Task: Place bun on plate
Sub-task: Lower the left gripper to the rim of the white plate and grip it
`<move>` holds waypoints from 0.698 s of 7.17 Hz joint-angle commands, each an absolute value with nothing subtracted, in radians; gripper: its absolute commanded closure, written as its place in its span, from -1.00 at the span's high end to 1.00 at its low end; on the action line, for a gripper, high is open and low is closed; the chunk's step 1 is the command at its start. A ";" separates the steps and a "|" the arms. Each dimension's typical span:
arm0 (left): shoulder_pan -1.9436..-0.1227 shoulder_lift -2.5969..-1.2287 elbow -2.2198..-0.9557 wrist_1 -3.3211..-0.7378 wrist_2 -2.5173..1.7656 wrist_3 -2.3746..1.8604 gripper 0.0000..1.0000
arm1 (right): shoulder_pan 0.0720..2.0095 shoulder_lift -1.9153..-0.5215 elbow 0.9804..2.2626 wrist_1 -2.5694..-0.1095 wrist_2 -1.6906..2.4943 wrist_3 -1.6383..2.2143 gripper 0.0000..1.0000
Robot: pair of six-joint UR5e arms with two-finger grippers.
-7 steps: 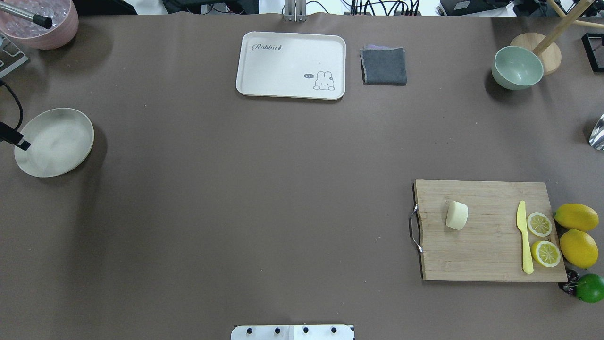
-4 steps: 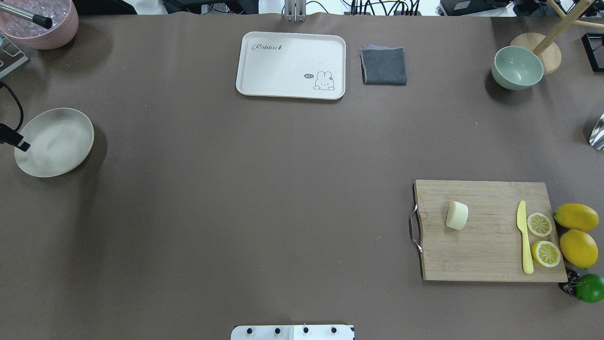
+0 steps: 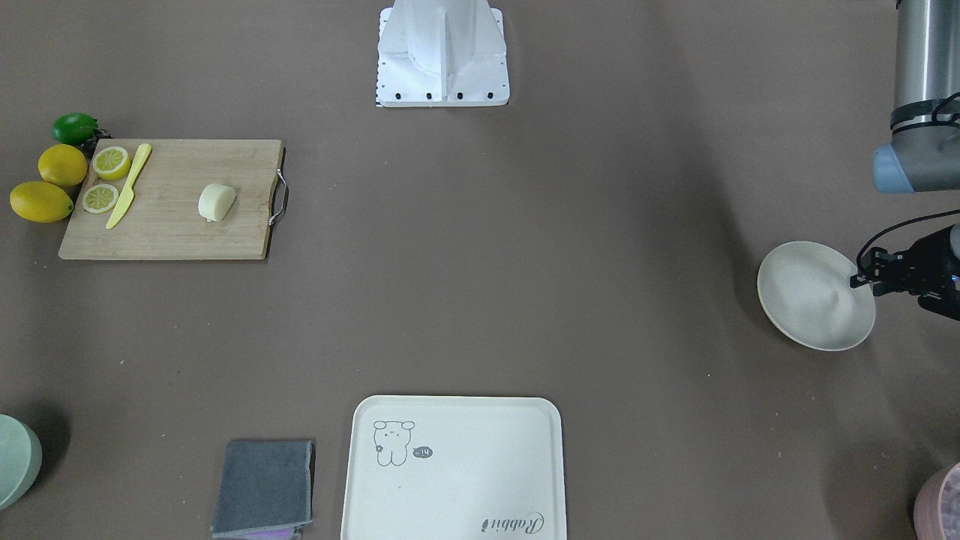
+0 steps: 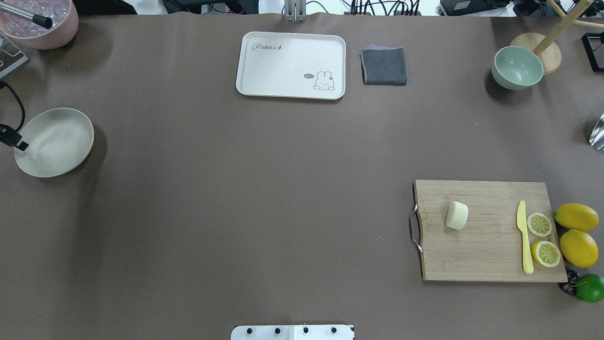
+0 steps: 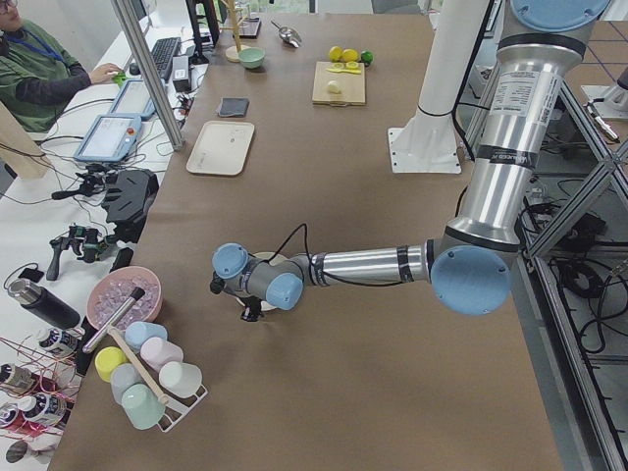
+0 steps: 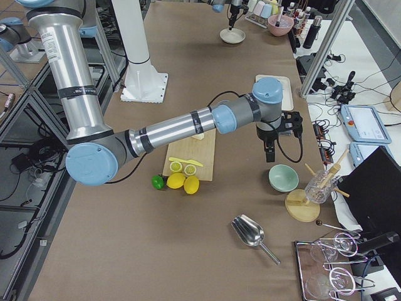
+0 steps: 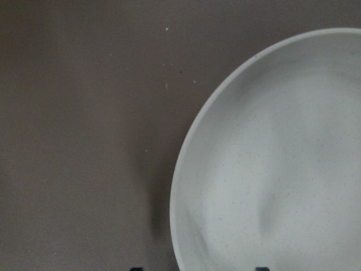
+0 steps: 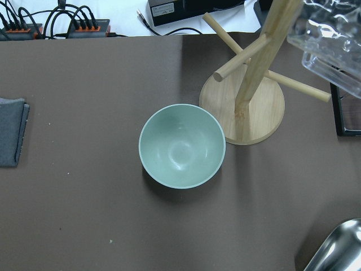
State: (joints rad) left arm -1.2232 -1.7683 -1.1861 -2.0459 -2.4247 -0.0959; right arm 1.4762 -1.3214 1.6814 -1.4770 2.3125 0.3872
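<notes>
- Overhead: bun [image 4: 457, 215] lies on cutting board [image 4: 486, 250], well apart from plate [image 4: 71, 160].
- The left wrist view shows the left pincer [image 7: 196, 269] spread, over the plate's rim.
- Right pincer [image 6: 269, 153] appears only from the side; it is open.

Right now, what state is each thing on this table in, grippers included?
bun: lying on the cutting board, nothing gripping it.
plate: upright, empty.
left gripper: open, empty, at the plate's edge.
right gripper: near the green bowl; open.
green bowl: upright, empty.
tray: flat, empty.
cloth: folded.
lemon halves: cut faces up on the board.
</notes>
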 commanded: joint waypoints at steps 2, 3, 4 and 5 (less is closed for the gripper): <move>-1.239 -1.769 -1.196 -2.072 -2.425 -0.101 -1.00 | 1.476 -1.316 1.699 -1.483 2.316 0.382 1.00; -1.293 -1.773 -1.213 -2.071 -2.459 -0.101 -1.00 | 1.476 -1.315 1.703 -1.485 2.315 0.382 1.00; -1.308 -1.785 -1.215 -2.071 -2.521 -0.104 -1.00 | 1.476 -1.316 1.715 -1.491 2.319 0.383 1.00; -1.330 -1.822 -1.253 -2.060 -2.526 -0.165 -1.00 | 1.461 -1.319 1.715 -1.490 2.313 0.379 1.00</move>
State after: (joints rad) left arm -1.3020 -1.7898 -1.2213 -2.0684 -2.4986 -0.1180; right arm 1.4717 -1.3166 1.7100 -1.4883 2.3166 0.3820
